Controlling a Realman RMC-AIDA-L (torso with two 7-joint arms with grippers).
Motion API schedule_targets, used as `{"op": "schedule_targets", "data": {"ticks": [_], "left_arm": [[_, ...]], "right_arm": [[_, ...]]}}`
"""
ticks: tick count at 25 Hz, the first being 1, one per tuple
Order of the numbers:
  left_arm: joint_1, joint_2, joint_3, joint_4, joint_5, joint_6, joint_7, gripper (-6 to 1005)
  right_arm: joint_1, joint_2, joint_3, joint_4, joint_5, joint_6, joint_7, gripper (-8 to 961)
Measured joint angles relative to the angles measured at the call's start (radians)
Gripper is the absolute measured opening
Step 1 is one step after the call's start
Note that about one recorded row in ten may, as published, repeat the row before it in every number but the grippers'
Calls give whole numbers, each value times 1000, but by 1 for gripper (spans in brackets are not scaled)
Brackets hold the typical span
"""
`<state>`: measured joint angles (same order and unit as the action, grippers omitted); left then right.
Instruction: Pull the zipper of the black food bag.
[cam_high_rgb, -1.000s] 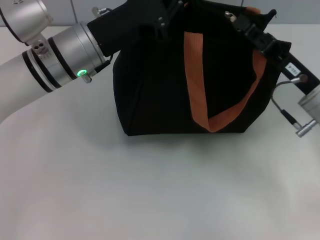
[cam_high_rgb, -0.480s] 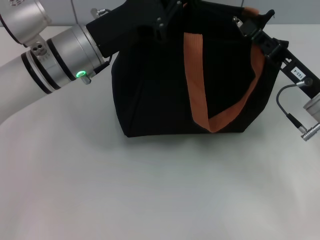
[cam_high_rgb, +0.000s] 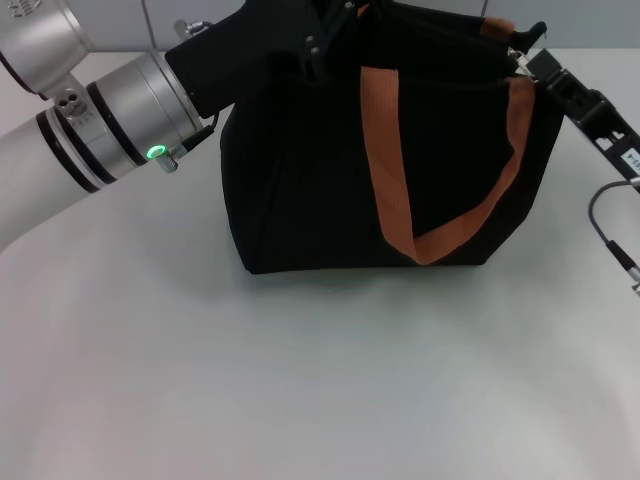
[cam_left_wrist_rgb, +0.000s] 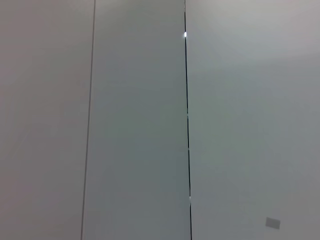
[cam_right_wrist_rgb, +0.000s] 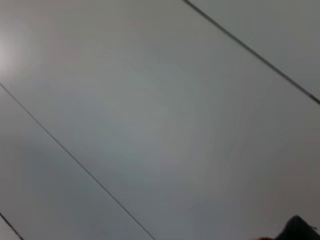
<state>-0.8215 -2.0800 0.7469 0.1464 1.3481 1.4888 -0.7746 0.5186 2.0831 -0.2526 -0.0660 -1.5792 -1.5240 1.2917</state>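
The black food bag (cam_high_rgb: 300, 180) stands upright at the back middle of the table in the head view, an orange-brown handle (cam_high_rgb: 385, 170) hanging down its front. My left gripper (cam_high_rgb: 325, 35) is at the bag's top left edge and looks shut on the fabric there. My right gripper (cam_high_rgb: 522, 55) is at the bag's top right corner, shut on the zipper (cam_high_rgb: 516, 52), a small silver glint between its tips. The zip track on the bag's top is hidden. Both wrist views show mostly pale wall panels.
The bag stands on a pale grey table (cam_high_rgb: 300, 380). My left arm (cam_high_rgb: 110, 130) crosses the back left above it. A cable loop (cam_high_rgb: 605, 220) hangs from my right wrist at the right edge. A dark scrap (cam_right_wrist_rgb: 297, 229) shows in a corner of the right wrist view.
My right gripper has moved to the right along the bag's top, to the right corner, with the silver pull. The left arm has barely moved.
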Motion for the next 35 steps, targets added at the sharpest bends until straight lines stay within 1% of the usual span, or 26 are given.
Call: {"op": "schedule_targets", "data": {"ticks": [5,10,13,16,24,29,32,35], "left_arm": [[4,0,0,-1,0,3,0,110],[8,0,0,-1,0,3,0,113],[10,0,0,-2,0,3,0,115],[10,0,0,-8,-1,2,0,117],[7,0,6,-35,-3,-57,59,122],[25,0,0,-31,-2,-60,50,125],[56,0,-3,-4,-15,-41,21,192],[94,0,-3,39,-44,24,-30,259]], "right_arm": [[-39,1,14,-19,3,-106,-7,-2],[-111,3,109,-12,22,-168,-9,-2],[-159,4,171,-7,28,-203,-30,74],[-186,4,196,-6,29,-229,-46,149],[-197,5,192,2,25,-229,-61,336],[-195,5,189,5,19,-236,-75,575],[-197,5,189,5,19,-236,-75,619],[-199,5,188,5,18,-238,-75,664]]}}
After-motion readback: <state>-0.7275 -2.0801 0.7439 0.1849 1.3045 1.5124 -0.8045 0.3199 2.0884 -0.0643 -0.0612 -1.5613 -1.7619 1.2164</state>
